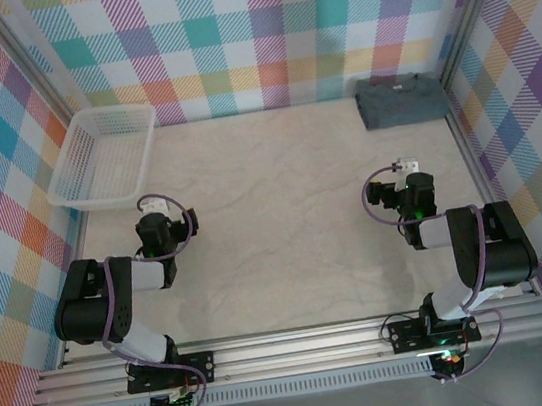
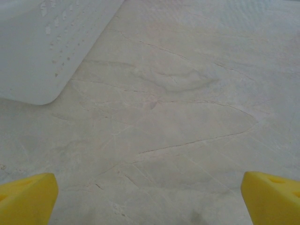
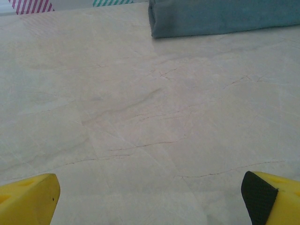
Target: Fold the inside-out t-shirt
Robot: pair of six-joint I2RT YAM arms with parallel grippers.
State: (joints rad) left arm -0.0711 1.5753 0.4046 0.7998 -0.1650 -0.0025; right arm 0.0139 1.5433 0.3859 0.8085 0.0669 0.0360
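In the top view the inside-out t-shirt [image 1: 401,100], a slate blue-grey cloth garment, is seen lying as a compact folded rectangle at the far right corner of the pale, marble-patterned table [image 1: 274,223], ahead of the right gripper [image 1: 407,166] and well apart from it. From the right wrist the same t-shirt [image 3: 225,16] is met edge-on. Its thick, rounded near fold and layered left end are shown ahead and to the right of the right gripper [image 3: 150,199], a detail lost from above. That gripper's yellow fingers [image 3: 28,199] are spread to the two lower corners with bare table between them, so it is open and nothing is held. A black pad [image 3: 258,194] is visible on the inner face of the right-hand finger. The left gripper [image 1: 154,207] is placed by the top view near the white plastic lattice basket [image 1: 103,158], which sits ahead and to its left by the plaid-patterned walls [image 1: 257,33]. From the left wrist only a rounded corner of the basket [image 2: 42,47] is caught, blurred, ahead and to the left of the left gripper [image 2: 150,201]. Its yellow fingers [image 2: 26,199] are likewise parted wide over bare table, gripping nothing. The fine crack-like veins of the table surface are resolved in both wrist views but hardly at all from above.
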